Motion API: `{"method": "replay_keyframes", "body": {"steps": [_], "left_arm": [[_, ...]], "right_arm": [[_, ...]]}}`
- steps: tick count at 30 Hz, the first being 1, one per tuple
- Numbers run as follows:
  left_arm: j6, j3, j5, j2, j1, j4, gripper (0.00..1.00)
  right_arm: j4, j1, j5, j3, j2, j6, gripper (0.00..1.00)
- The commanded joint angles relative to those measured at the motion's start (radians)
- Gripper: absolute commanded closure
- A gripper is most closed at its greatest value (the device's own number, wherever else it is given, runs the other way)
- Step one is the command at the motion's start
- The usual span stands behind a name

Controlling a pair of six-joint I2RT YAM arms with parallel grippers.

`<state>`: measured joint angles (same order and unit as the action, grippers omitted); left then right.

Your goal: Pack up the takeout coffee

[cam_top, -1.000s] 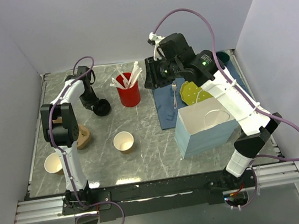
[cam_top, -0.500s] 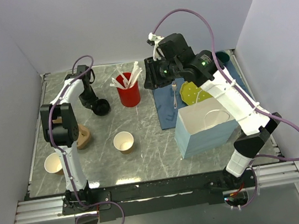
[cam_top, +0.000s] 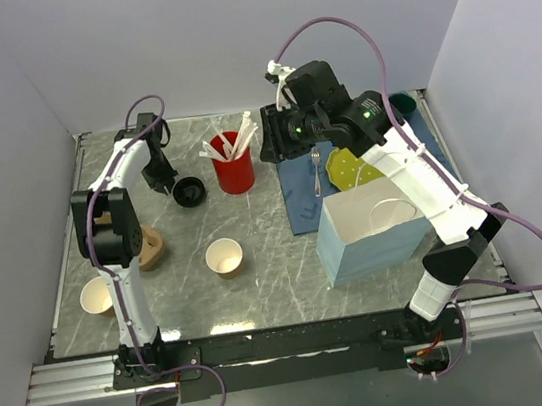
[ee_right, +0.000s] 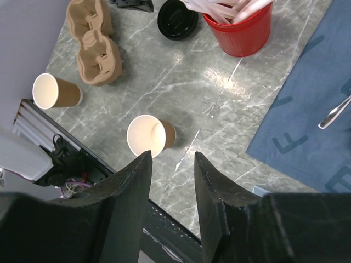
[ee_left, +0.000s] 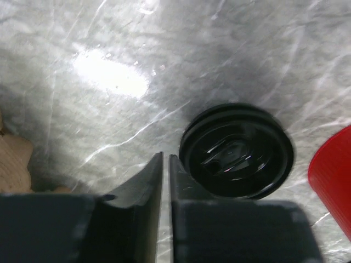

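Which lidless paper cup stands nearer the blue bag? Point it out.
The cup in the middle, in front of the red cup; the other stands far left, by the cardboard carrier.

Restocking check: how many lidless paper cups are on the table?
2. One cup is near the table's middle front; the other cup is at the front-left edge, by the cardboard carrier. More may hide behind the bag.

Dark "F"-like letter on blue cloth [ee_right: 296,109]

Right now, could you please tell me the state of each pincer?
Left pincer: closed, holding nothing, beside the round black plastic lid.
Right pincer: open, empty.
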<state>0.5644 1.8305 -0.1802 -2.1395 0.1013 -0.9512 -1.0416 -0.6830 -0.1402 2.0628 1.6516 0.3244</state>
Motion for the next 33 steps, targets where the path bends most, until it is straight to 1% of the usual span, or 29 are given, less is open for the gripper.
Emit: {"method": "replay_keyframes", "body": {"steps": [1, 6, 12, 15, 22, 33], "left_arm": [[-0.011, -0.08, 0.077, 0.101, -0.003, 0.128, 0.79], [-0.032, -0.085, 0.104, 0.075, -0.003, 0.137, 0.72], [-0.029, -0.073, 0.079, 0.041, -0.003, 0.118, 0.71], [-0.034, -0.089, 0.085, 0.039, -0.003, 0.132, 0.68], [-0.041, -0.12, 0.122, 0.043, -0.003, 0.17, 0.68], [-0.034, -0.114, 0.093, 0.018, -0.002, 0.15, 0.73]], "right_arm": [[0.023, -0.009, -0.006, 0.034, -0.013, -0.002, 0.56], [0.002, -0.009, 0.011, 0.057, -0.009, -0.021, 0.56], [0.0, -0.007, 0.014, 0.053, -0.01, -0.024, 0.56], [-0.003, -0.009, 0.016, 0.062, -0.004, -0.027, 0.55], [-0.003, -0.007, 0.014, 0.068, 0.004, -0.025, 0.55], [0.0, -0.009, 0.016, 0.066, 0.005, -0.022, 0.55]]}}
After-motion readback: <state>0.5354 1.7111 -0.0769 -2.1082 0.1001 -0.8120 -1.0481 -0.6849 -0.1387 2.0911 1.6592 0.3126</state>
